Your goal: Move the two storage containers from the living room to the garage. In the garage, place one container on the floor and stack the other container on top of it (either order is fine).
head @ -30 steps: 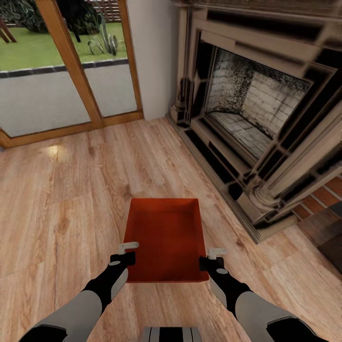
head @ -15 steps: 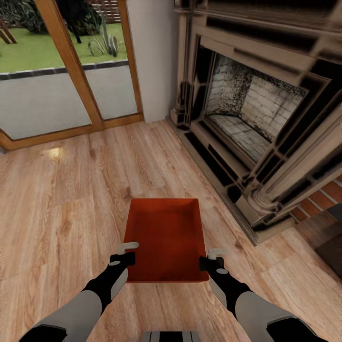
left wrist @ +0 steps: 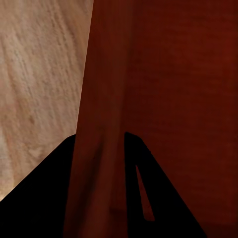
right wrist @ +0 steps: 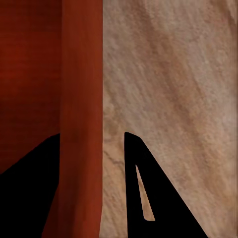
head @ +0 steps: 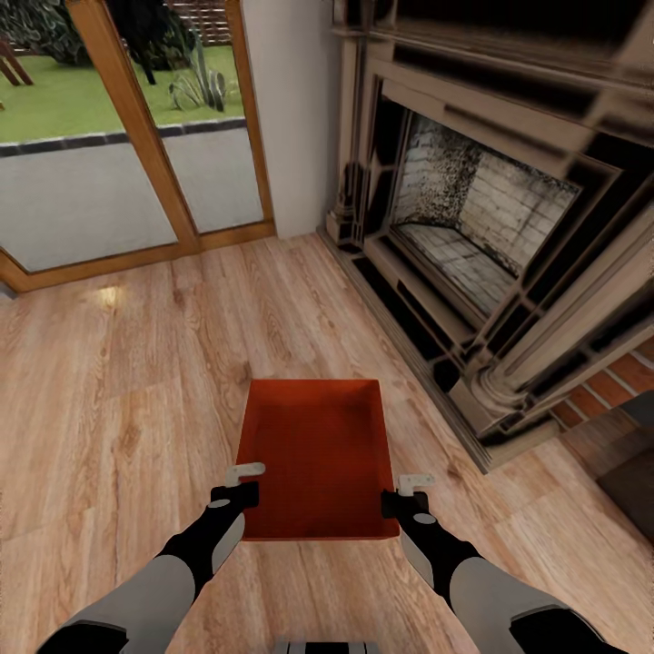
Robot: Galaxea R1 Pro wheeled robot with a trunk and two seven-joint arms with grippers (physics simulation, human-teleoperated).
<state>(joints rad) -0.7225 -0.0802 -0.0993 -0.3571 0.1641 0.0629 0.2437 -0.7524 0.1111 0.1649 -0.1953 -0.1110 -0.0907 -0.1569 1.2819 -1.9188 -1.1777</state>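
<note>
Across the living room, wood planks (head: 136, 381) are running from the glass doors (head: 118, 136) at the far left to the fireplace (head: 490, 218) along the right, whose dark surround and pale brick firebox are taking up that whole side. Brick hearth (head: 609, 381) is showing at the right edge, past the fireplace's near corner.

Over the planks, between the two arms and close to the robot, an orange-red container (head: 313, 454) is sitting open-side up, its long walls pointing away from the robot.

At the container's left wall near its near corner, the left gripper (head: 238, 481) is straddling the rim; in the left wrist view the wall (left wrist: 101, 124) is passing between the dark fingers (left wrist: 144, 198). The right gripper (head: 409, 490) is doing likewise on the right wall, which the right wrist view shows between its fingers (right wrist: 141, 188). The right pair of fingers is not pinching its wall.
</note>
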